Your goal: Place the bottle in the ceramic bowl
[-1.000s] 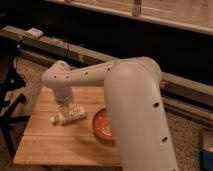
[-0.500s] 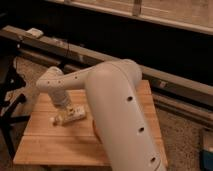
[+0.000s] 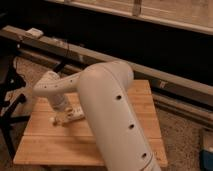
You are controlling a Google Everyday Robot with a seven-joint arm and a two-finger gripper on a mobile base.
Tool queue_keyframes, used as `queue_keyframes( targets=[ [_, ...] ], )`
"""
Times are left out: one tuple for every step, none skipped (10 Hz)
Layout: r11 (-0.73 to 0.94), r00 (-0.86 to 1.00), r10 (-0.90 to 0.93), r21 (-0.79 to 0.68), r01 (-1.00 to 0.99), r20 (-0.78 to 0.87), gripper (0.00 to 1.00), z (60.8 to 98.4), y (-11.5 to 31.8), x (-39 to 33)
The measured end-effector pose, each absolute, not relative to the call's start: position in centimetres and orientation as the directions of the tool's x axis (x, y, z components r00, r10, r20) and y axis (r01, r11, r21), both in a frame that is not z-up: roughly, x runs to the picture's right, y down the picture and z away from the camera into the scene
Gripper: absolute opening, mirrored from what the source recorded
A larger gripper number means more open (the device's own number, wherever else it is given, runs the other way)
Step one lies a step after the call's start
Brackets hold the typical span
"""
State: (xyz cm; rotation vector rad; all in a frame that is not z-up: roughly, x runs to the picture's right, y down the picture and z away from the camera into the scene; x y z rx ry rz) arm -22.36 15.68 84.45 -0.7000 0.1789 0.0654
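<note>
The bottle (image 3: 74, 114) lies on its side on the wooden worktop (image 3: 50, 145), towards the left half and nearer the back edge than the front. It is small and white. Its long axis runs roughly left to right, and a small pale rounded end pokes out at its left. The claw (image 3: 62, 113) is right down at the bottle, at its left part and low over the wood. From where I stand I cannot tell whether the claw is clenched on the bottle or released, as the wrist above covers that spot.

The wrist rises from there to a rounded white joint. From that joint the arm (image 3: 112, 115) sweeps right and forward as one thick white tube that bends at the top and drops to the bottom edge. It blocks much of the middle and right of the worktop from me. Small dark holes dot its shell.

The worktop is made of pale planks, and bare wood shows in front of the bottle and at the far right corner. A black stand (image 3: 10, 107) with thin legs is at its left. Behind it a long grey rail (image 3: 165, 82) runs slantwise across the room, with a small white box (image 3: 35, 32) on its left end. Speckled floor (image 3: 185, 132) shows to the right, and a blue object (image 3: 207, 152) sits at the lower right corner.
</note>
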Motion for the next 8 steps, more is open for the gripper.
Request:
queue_keyframes(
  targets=[
    [0.771, 0.980, -0.019, -0.628, -0.111, -0.197, 0.54, 84.5, 16.2, -22.6],
    [0.775, 0.979, -0.031, -0.624, -0.105, -0.204, 0.46, 84.6, 16.4, -22.6],
    [0.776, 0.976, -0.040, -0.622, -0.104, -0.213, 0.38, 84.5, 16.7, -22.7],
    [0.779, 0.973, -0.046, -0.618, -0.106, -0.225, 0.26, 84.6, 16.8, -22.7],
    [0.777, 0.972, -0.036, -0.618, -0.119, -0.231, 0.15, 84.3, 16.6, -22.7],
    [0.775, 0.973, -0.014, -0.617, -0.136, -0.232, 0.06, 83.8, 16.0, -22.8],
    [0.770, 0.974, 0.013, -0.618, -0.155, -0.228, 0.01, 82.9, 15.2, -22.9],
    [0.764, 0.974, 0.047, -0.621, -0.178, -0.222, 0.00, 82.0, 14.2, -22.9]
  ],
)
